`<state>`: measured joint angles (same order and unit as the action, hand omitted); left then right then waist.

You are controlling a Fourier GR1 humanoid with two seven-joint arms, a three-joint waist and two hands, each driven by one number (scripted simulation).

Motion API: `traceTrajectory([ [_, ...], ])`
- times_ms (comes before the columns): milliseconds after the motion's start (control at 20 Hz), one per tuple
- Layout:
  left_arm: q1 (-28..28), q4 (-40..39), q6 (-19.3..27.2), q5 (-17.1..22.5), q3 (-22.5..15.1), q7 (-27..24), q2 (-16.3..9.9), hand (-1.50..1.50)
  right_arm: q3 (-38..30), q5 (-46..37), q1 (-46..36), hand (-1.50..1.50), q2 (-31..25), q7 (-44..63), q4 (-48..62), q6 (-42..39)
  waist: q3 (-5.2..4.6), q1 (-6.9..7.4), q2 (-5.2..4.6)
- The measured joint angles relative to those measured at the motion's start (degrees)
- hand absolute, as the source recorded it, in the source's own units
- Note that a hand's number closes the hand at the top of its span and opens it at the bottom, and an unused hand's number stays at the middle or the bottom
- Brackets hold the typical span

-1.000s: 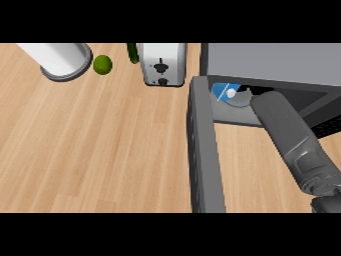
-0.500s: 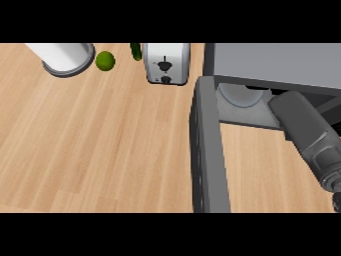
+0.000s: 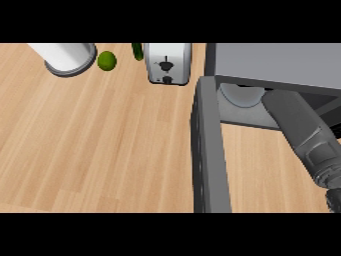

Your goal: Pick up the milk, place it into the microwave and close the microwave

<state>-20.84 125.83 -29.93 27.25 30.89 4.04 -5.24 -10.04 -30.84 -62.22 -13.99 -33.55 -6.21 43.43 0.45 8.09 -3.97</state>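
Note:
The grey microwave (image 3: 284, 62) stands at the upper right. Its door (image 3: 208, 150) hangs open and runs down the view toward me. My right forearm (image 3: 298, 125) reaches from the lower right into the cavity, and the hand is hidden under the microwave's top. Part of the pale round turntable (image 3: 238, 96) shows at the cavity's mouth, left of the forearm. The milk is not visible anywhere. My left hand does not show.
A white toaster (image 3: 167, 64) stands just left of the microwave. Further left lie a lime (image 3: 107, 60), a dark green item (image 3: 137, 50) at the back edge, and a white cylinder (image 3: 66, 56). Bare wooden counter (image 3: 84, 145) fills the left side.
One second ago the blue-and-white milk showed at the cavity's mouth by my right hand. Now both are out of sight inside, and the forearm has gone deeper in.

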Motion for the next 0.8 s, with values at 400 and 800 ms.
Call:
traceTrajectory([
  [400, 1.4, -1.0, -2.4, -1.0, -3.3, 0.3, -0.4, -1.50, -2.9, 3.3, -1.0, -1.50, 1.6, -4.0, -0.1, -8.8, 0.33, -0.79, 0.07],
  [800, 2.6, -1.5, -4.7, -3.5, -8.1, -0.5, 1.3, -1.50, -7.9, 8.9, 0.6, -1.50, 2.4, -9.5, -0.8, -20.1, -0.07, -2.56, 1.08],
])
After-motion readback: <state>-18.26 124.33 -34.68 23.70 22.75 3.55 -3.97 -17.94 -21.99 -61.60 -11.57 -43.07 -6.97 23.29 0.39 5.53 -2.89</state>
